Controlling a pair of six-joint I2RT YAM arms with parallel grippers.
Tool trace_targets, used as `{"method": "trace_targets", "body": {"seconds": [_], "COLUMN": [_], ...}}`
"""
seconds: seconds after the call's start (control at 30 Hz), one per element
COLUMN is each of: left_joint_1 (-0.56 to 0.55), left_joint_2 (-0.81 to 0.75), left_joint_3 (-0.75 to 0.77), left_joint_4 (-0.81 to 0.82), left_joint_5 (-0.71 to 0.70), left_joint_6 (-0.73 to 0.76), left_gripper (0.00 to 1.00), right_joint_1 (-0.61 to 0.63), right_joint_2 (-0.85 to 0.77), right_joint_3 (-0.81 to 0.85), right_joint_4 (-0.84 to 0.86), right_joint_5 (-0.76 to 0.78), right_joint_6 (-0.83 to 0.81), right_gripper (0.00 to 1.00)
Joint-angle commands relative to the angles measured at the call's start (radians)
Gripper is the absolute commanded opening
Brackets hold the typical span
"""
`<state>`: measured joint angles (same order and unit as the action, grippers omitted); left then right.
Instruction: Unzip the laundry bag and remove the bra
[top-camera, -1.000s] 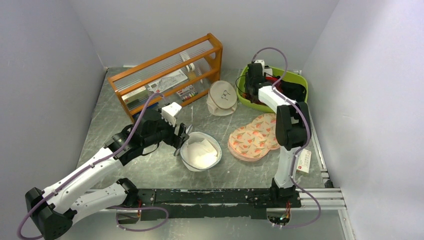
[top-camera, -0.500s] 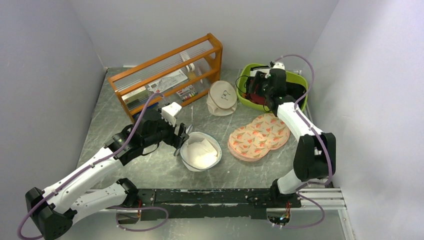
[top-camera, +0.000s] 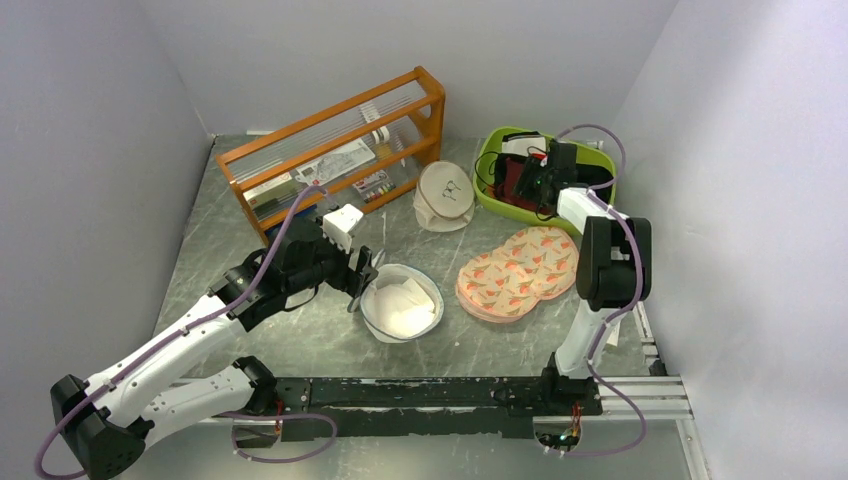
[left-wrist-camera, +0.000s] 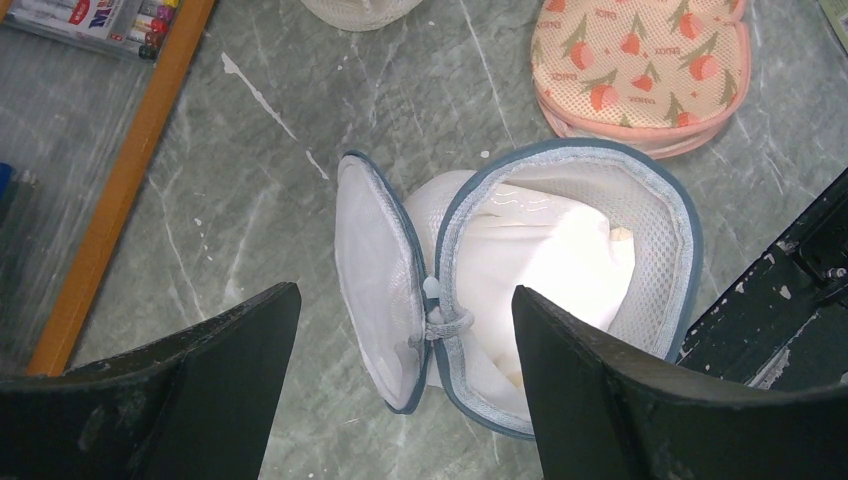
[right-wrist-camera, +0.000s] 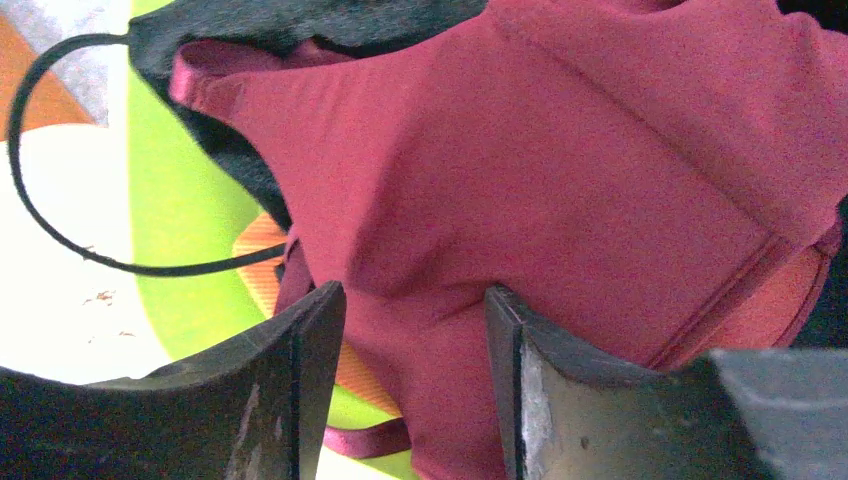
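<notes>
The bra (right-wrist-camera: 560, 180) is judged light, soft and limp. It will drape and fold under its own weight, and its thin straps can snag on neighbouring items. Take hold of it by a bunched fold of the broad central fabric or along a seamed edge, not by a strap. The laundry bag (left-wrist-camera: 590, 150) is judged light, with a stiff rim that holds its round shape while the mesh wall yields. Steady it by the rim. The bra is plain dark red fabric with a stitched seam and a narrow band at its lower edge. It lies in the green basin (top-camera: 600, 160), at the upper right of the overhead view, partly over black clothing (right-wrist-camera: 300, 20) with a thin strap. The bag is white mesh with a grey-blue edge. It stands unzipped near the centre of the tabletop (left-wrist-camera: 250, 200), with its lid flap (left-wrist-camera: 370, 260) swung aside to the left and pale white material visible inside. The right gripper (right-wrist-camera: 410, 300) stands partly spread over the bra, and the fabric behind the gap does not appear pinched. The left gripper (left-wrist-camera: 400, 300) is spread wide above the bag and holds nothing.
</notes>
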<state>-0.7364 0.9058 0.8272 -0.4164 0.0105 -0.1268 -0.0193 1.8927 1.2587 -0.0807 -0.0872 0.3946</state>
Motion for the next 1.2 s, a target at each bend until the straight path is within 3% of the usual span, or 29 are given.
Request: {"method": "trace_targets", "body": {"seconds": [0.0,0.17,0.33,0.6,0.8,1.03,1.17], "left_joint_1": [0.006,0.005,0.006,0.007,0.014,0.022,0.024], "left_joint_2": [-0.001,0.015,0.021,0.028,0.088,0.167,0.17], "left_joint_3": [-0.004,-0.002,0.001,0.0,-0.001,0.025,0.017], "left_joint_4": [0.018,0.019,0.017,0.011,0.007,-0.024,-0.013], "left_joint_5": [-0.014,-0.011,-0.015,-0.012,0.0,0.064,0.088], "left_joint_6": [0.014,0.017,0.021,0.012,-0.003,0.0,0.002], "left_gripper": [0.89,0.89,0.89,0.89,0.86,0.72,0.61], "right_joint_1": [-0.009,-0.001,0.068,0.375,0.606,0.787,0.918], "right_joint_2": [-0.097,-0.341,-0.528,-0.754,-0.861,-0.929,-0.92], "right_joint_3": [-0.034,-0.125,-0.225,-0.368,-0.368,-0.487,-0.515], "right_joint_4": [0.0,0.012,-0.007,-0.071,-0.175,-0.1,-0.053], "right_joint_5": [-0.073,-0.081,-0.138,-0.113,-0.07,-0.145,-0.096], "right_joint_6": [0.003,0.017,0.018,-0.02,-0.077,0.018,0.039], "right_gripper": [0.57,0.75,0.81,0.81,0.76,0.66,0.64]}}
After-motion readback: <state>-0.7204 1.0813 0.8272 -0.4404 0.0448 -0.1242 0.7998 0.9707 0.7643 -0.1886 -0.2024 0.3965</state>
